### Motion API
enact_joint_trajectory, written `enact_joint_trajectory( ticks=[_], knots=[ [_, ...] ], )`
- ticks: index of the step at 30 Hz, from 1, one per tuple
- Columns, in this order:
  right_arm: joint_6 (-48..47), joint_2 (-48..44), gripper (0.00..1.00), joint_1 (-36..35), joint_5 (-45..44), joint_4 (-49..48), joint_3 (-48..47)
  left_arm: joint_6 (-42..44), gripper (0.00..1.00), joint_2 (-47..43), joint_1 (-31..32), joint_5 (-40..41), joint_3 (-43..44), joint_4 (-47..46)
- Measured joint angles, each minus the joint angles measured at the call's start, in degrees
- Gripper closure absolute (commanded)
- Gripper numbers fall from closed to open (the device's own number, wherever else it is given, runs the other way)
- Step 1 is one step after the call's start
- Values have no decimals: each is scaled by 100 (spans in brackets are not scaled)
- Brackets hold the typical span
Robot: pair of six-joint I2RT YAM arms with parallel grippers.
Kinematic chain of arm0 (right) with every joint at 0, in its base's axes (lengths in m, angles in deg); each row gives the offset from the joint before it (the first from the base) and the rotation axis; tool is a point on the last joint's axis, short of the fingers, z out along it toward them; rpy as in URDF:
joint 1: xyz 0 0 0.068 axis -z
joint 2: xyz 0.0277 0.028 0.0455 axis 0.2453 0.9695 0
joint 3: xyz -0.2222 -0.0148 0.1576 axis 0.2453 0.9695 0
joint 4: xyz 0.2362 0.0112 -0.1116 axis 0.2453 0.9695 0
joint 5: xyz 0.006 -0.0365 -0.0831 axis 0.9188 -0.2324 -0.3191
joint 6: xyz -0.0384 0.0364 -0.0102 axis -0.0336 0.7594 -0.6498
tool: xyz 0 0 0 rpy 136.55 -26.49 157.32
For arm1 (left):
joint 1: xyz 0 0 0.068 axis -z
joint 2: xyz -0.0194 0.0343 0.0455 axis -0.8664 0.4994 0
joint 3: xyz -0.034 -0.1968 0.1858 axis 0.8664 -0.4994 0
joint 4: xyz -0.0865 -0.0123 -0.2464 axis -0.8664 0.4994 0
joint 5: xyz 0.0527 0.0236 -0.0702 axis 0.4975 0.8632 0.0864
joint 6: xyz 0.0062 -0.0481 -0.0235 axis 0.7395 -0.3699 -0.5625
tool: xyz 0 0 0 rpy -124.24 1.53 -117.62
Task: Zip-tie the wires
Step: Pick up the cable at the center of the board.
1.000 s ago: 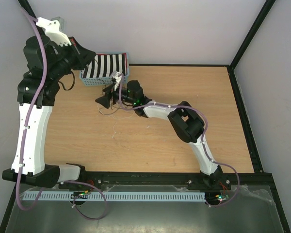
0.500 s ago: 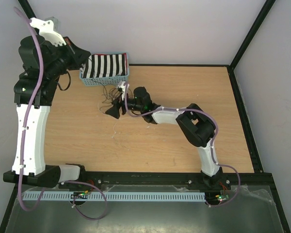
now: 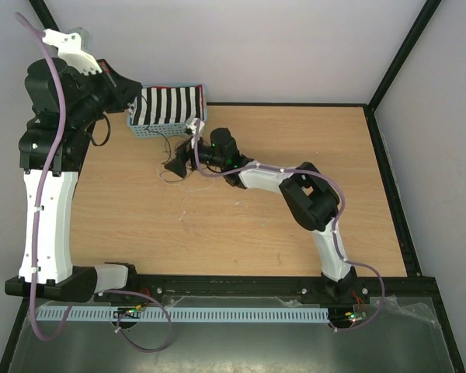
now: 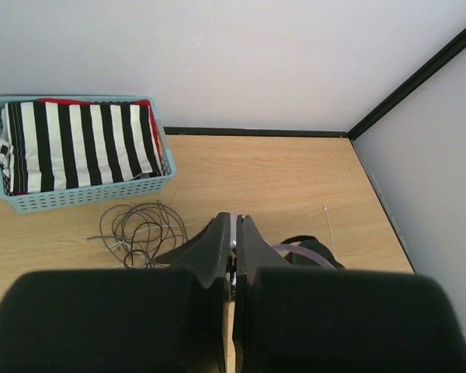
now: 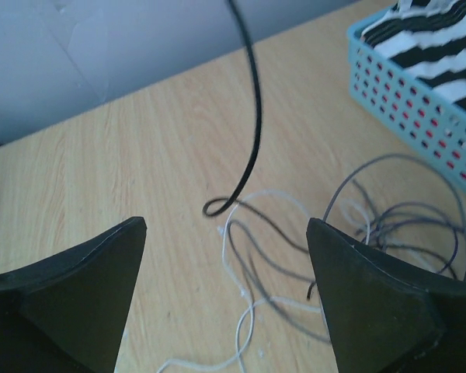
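Note:
The wires [image 3: 169, 168] lie in a loose tangle of thin dark and pale strands on the wooden table, just in front of the blue basket [image 3: 165, 127]. My right gripper [image 3: 179, 159] hovers low over them, open. In the right wrist view the wires [image 5: 273, 256] lie between and beyond its wide-apart fingertips [image 5: 136, 233], right gripper [image 5: 225, 227]. One thicker black strand [image 5: 253, 116] rises out of the top of that view. My left gripper [image 3: 133, 89] is raised high at the back left, shut [image 4: 234, 233], a thin dark wire held in its fingertips. From there the wires [image 4: 140, 231] show far below.
The basket [image 4: 85, 196] holds black-and-white striped cloth and stands against the back wall. A thin pale strip [image 4: 327, 227] lies on the table right of the right arm [image 4: 307, 250]. A black frame runs along the table edges.
My right gripper swung toward the near side, then back up over the wires near the basket. The left arm drew slightly back toward the upper left.

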Motion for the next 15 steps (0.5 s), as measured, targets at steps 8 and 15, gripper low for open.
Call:
enact_joint_trajectory(
  ticks=[8, 15],
  knots=[
    [186, 761, 36, 2, 101, 72, -997, -4, 100, -35, -2, -37, -2, 0],
    [365, 1099, 100, 2, 297, 411, -1613, -66, 100, -181, -221, -42, -90, 0]
  ],
)
